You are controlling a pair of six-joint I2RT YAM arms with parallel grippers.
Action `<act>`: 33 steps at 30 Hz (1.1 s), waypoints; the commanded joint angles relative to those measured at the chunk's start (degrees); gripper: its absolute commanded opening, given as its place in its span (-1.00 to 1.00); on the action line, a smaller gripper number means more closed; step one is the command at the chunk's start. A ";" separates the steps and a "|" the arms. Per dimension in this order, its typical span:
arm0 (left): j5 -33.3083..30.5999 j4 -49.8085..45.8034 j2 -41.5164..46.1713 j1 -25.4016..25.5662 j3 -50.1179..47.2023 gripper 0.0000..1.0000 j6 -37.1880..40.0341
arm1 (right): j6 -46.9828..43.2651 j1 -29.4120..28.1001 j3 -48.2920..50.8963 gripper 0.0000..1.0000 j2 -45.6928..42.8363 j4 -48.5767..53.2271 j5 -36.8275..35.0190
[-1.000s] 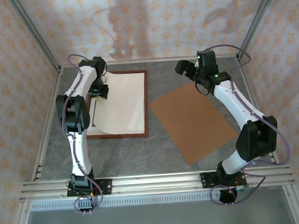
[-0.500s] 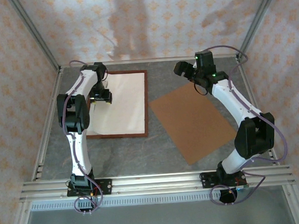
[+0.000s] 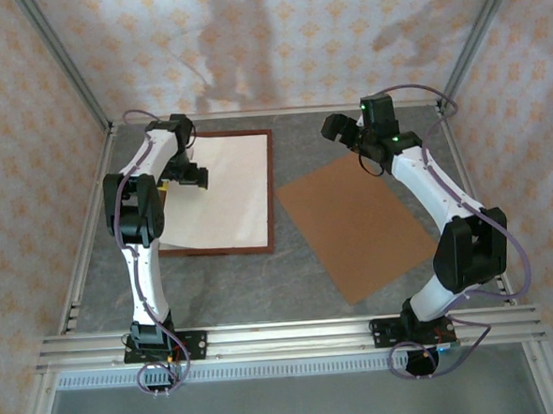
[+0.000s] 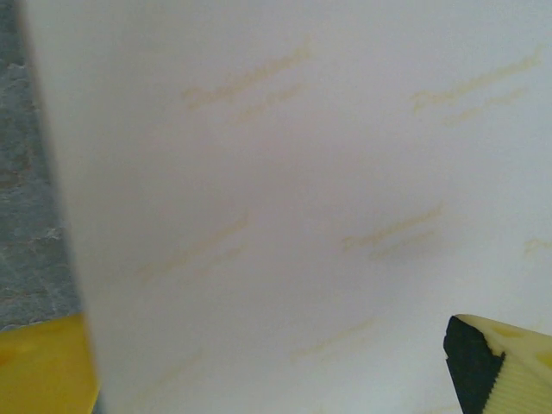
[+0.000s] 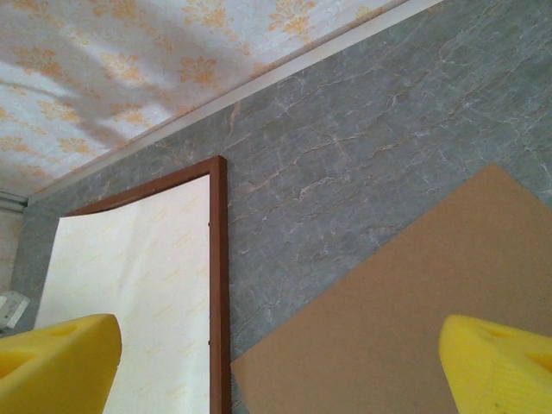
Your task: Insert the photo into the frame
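Note:
The frame (image 3: pixel 271 190) of dark reddish-brown moulding lies flat at the back left of the table; its right rail (image 5: pixel 218 285) also shows in the right wrist view. The photo (image 3: pixel 227 191) rests in it face down, white back with faint tan print up (image 4: pixel 302 172) (image 5: pixel 138 285). My left gripper (image 3: pixel 188 175) hovers low over the photo's left part, open (image 4: pixel 276 384), yellow fingers (image 4: pixel 504 366) far apart and gripping nothing. My right gripper (image 3: pixel 335 126) hangs open (image 5: pixel 276 371) above the bare table between frame and board.
A plain brown backing board (image 3: pixel 353 223) lies askew on the grey marbled table (image 3: pixel 299 271) right of the frame, under my right arm (image 5: pixel 414 293). Patterned walls and aluminium posts close in the back and sides. The left arm hides the frame's left rail.
My left gripper has opened and let go of the photo's left edge, which has dropped flatter into the frame. The gripper drifted slightly toward the front. The right arm has barely moved.

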State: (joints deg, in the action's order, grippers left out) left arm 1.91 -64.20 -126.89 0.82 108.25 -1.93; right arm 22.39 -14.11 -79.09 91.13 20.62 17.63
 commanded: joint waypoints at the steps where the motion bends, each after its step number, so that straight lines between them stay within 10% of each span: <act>1: -4.33 1.14 1.10 -0.82 -0.26 1.00 -1.18 | -0.90 -0.63 0.32 0.89 0.48 0.89 -0.53; 11: -0.80 17.80 15.79 3.31 -15.37 0.99 -7.93 | -6.06 -0.59 4.01 0.98 4.27 5.57 -8.81; 25: 0.17 35.48 23.23 38.35 -27.31 0.88 -22.54 | -8.65 7.34 2.54 0.99 10.13 7.72 -20.32; 33: 0.80 33.41 17.83 45.99 -24.78 0.87 -23.01 | -10.29 8.69 3.36 0.99 12.98 10.20 -20.44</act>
State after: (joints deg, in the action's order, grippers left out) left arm 3.81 -30.28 -108.14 46.02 81.71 -23.16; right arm 13.58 -6.04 -75.44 102.96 28.08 -0.54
